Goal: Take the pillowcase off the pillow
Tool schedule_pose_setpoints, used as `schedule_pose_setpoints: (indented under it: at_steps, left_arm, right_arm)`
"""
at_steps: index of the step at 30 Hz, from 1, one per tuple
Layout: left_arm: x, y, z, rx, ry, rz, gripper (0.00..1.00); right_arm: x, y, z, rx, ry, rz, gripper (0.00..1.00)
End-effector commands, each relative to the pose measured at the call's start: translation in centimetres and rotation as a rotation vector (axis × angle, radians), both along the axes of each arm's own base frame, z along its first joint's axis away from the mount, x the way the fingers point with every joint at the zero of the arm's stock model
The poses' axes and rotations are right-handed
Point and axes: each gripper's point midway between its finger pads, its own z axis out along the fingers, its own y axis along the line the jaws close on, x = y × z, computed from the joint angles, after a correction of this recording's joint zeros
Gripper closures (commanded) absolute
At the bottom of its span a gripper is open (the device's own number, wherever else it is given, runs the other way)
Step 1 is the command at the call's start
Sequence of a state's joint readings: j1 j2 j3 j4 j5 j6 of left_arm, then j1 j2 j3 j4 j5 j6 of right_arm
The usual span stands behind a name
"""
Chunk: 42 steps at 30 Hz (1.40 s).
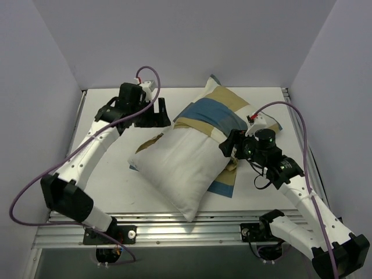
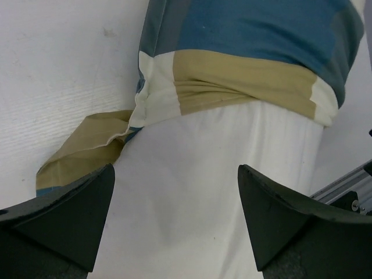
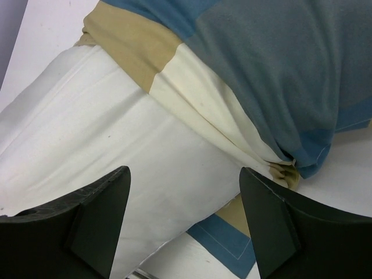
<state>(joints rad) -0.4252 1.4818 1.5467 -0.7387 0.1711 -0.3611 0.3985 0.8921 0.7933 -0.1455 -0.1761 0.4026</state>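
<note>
- Left gripper [image 1: 158, 111]: jaws spread wide, with nothing between them. It stands over the table [image 1: 116, 186] just left of the pillowcase [image 1: 212, 110], apart from the cloth.
- In its wrist view the left gripper [image 2: 176, 171] looks at the bare pillow [image 2: 197, 192], with the bunched edge of the case [image 2: 244, 81] beyond. Neither finger [image 2: 75, 215] touches either one.
- Right gripper [image 1: 229, 148]: jaws also apart and empty. It sits close against the right side of the pillow [image 1: 180, 168], by the gathered edge of the case. Whether it touches the cloth cannot be told.
- Its wrist view shows the right gripper [image 3: 185, 173] over the white pillow [image 3: 87, 128], with the case [image 3: 279, 70] up and to the right.
- The pillow lies slantwise mid-table, its near half bare. The case covers only the far end, rumpled into a band.
- Loose flaps of the case lie flat on the table beside the pillow, tan on the left and blue and tan on the right.
- A purple cable [image 1: 26, 192] loops out from the left arm.
</note>
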Motion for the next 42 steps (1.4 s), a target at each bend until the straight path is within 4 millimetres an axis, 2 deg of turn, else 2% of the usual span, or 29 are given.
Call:
schedule_pose_setpoints:
  at_steps: [1,2,5,9,10,12,13,14,15,19,20,22,23,24,25,26,27,29,30,31,32,33,34,35,36,38,39,40,42]
  left_arm:
    - [1.5,-2.3,-4.1,-0.043,0.122,-0.055,0.06]
    - [1.6,-3.3,-5.9,-0.067,0.181,-0.093,0.06]
    - [0.9,-5.6,-8.3,-0.162,0.292,-0.177,0.06]
    - [-0.4,-7.3,-10.0,-0.265,0.366,-0.232,0.06]
    - [-0.8,-7.3,-10.9,-0.276,0.39,-0.231,0.0]
    - [-1.4,-7.5,-11.2,-0.303,0.412,-0.244,0.23]
    - [-1.3,-7.7,-11.3,-0.316,0.409,-0.246,0.62]
    - [-1.5,-7.7,-11.5,-0.316,0.416,-0.249,0.84]
    - [-1.3,-7.6,-11.4,-0.311,0.404,-0.255,0.97]
    - [-0.1,-6.7,-9.5,-0.229,0.312,-0.261,0.98]
    - [1.0,-6.7,-7.3,-0.203,0.235,-0.267,0.98]
    - [2.0,-4.9,-6.3,-0.064,0.15,-0.242,0.98]
    - [2.4,-4.5,-5.0,-0.026,0.098,-0.241,0.98]
    - [3.0,-4.4,-2.7,0.018,0.01,-0.264,0.98]
    - [3.1,-3.5,-2.2,0.089,-0.011,-0.236,0.98]
    - [3.0,-3.2,-0.8,0.125,-0.059,-0.234,0.98]
    - [2.6,-3.9,0.6,0.174,-0.128,-0.28,0.98]
    - [1.6,-3.8,2.4,0.247,-0.21,-0.28,0.98]
    - [1.0,-4.1,2.7,0.281,-0.251,-0.312,0.98]
    - [0.0,-5.2,2.4,0.288,-0.272,-0.344,0.98]
    - [-0.8,-5.3,3.1,0.281,-0.303,-0.349,0.98]
    - [-1.3,-5.5,3.0,0.275,-0.306,-0.353,0.98]
    - [-2.1,-6.0,1.5,0.277,-0.29,-0.371,0.98]
    - [-2.7,-5.7,1.9,0.264,-0.303,-0.362,0.98]
    - [-3.0,-5.6,1.3,0.273,-0.302,-0.352,0.98]
    - [-4.0,-5.5,0.1,0.259,-0.287,-0.342,0.98]
    - [-3.9,-5.2,0.1,0.268,-0.3,-0.317,0.98]
    - [-4.0,-5.1,-0.3,0.268,-0.298,-0.312,0.98]
    - [-4.3,-4.9,-0.5,0.268,-0.297,-0.31,0.98]
  right_arm:
    - [0.1,1.1,1.5,0.007,-0.063,0.062,0.29]
    - [0.1,1.3,1.4,0.003,-0.065,0.068,0.29]
    - [0.2,1.7,1.1,-0.01,-0.06,0.075,0.29]
    - [0.2,1.8,0.5,-0.023,-0.052,0.072,0.28]
    - [0.2,1.8,0.3,-0.025,-0.051,0.07,0.28]
    - [0.3,2.0,0.2,-0.022,-0.05,0.075,0.29]
    - [0.3,2.2,0.1,-0.023,-0.048,0.078,0.28]
    - [0.4,2.3,0.1,-0.022,-0.051,0.078,0.29]
    - [0.5,2.5,0.1,-0.023,-0.05,0.084,0.29]
    - [1.0,3.4,1.0,-0.046,-0.072,0.104,0.29]
    - [1.3,3.6,1.9,-0.05,-0.088,0.105,0.3]
    - [1.6,3.9,2.7,-0.064,-0.104,0.104,0.3]
    - [1.8,4.0,3.0,-0.073,-0.113,0.109,0.3]
    - [2.2,4.4,4.0,-0.07,-0.13,0.111,0.3]
    - [2.2,4.8,4.6,-0.068,-0.14,0.116,0.3]
    - [2.5,4.8,5.0,-0.077,-0.153,0.112,0.3]
    - [3.0,5.1,6.0,-0.075,-0.169,0.111,0.3]
    - [3.5,5.6,6.9,-0.084,-0.188,0.114,0.3]
    - [3.9,5.9,7.1,-0.095,-0.193,0.117,0.3]
    - [4.2,6.2,8.2,-0.088,-0.217,0.117,0.3]
    - [4.6,6.5,8.7,-0.086,-0.231,0.119,0.3]
    - [5.1,6.9,8.5,-0.094,-0.229,0.124,0.3]
    - [5.6,7.2,9.5,-0.082,-0.258,0.123,0.3]
    - [5.9,7.6,9.6,-0.081,-0.263,0.127,0.3]
    - [6.6,8.2,8.8,-0.091,-0.246,0.133,0.3]
    - [7.6,9.2,9.6,-0.079,-0.278,0.139,0.3]
    - [8.0,10.1,8.9,-0.087,-0.272,0.151,0.3]
    - [8.5,10.6,9.2,-0.078,-0.297,0.154,0.3]
    - [9.2,11.5,7.8,-0.091,-0.281,0.172,0.31]
